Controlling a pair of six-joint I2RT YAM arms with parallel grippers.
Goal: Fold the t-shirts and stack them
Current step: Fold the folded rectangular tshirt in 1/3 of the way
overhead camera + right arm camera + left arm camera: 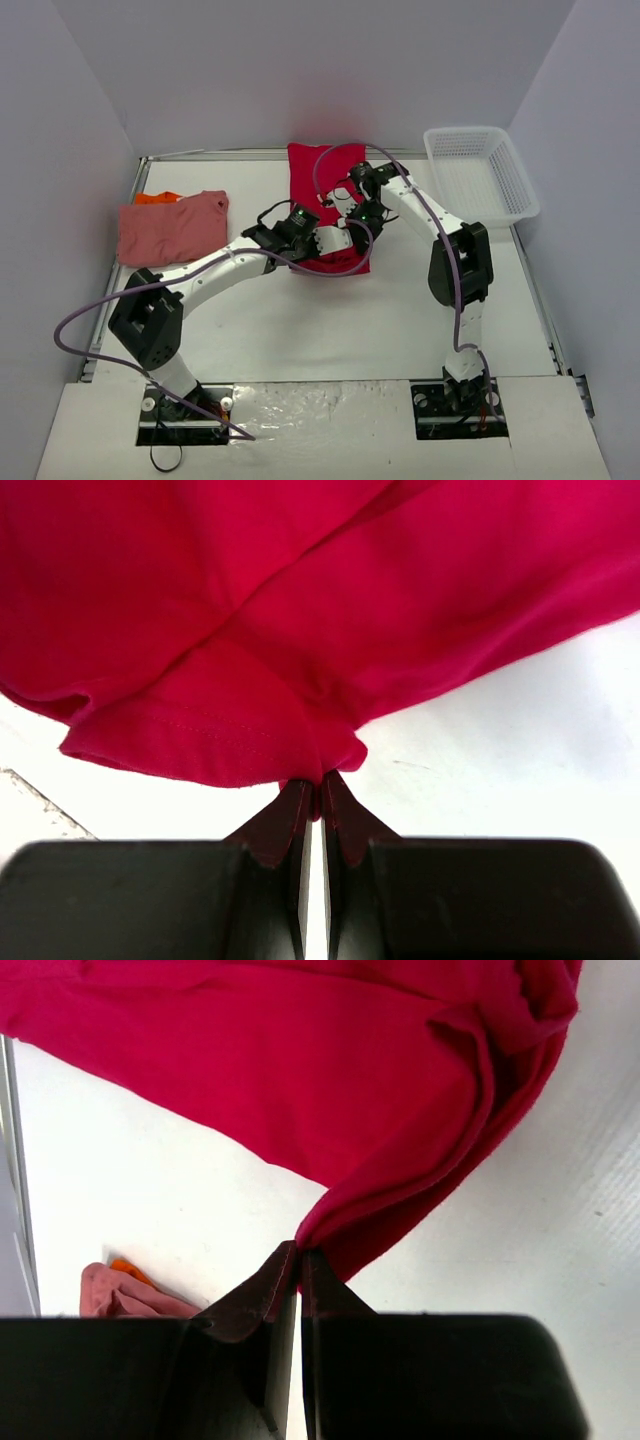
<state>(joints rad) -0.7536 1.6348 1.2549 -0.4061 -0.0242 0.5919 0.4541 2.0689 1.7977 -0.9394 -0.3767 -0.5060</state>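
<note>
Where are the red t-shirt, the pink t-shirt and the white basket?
red t-shirt (305, 172), top view, far flat part
pink t-shirt (170, 232), top view, middle of the cloth
white basket (478, 182), top view, mesh floor

Walls (300, 70): plain pale grey, closing off the back and both sides.
Counter (330, 320): flat, white, matte.
Basket (480, 175): white mesh, far right corner.
Light: even, with soft shadows.

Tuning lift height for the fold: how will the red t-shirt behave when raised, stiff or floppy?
Likely floppy: the red t-shirt drapes in folds where the left gripper pinches it. Probably light: the right gripper holds it by a thin hem pinch. The unheld middle would probably sag.
</note>
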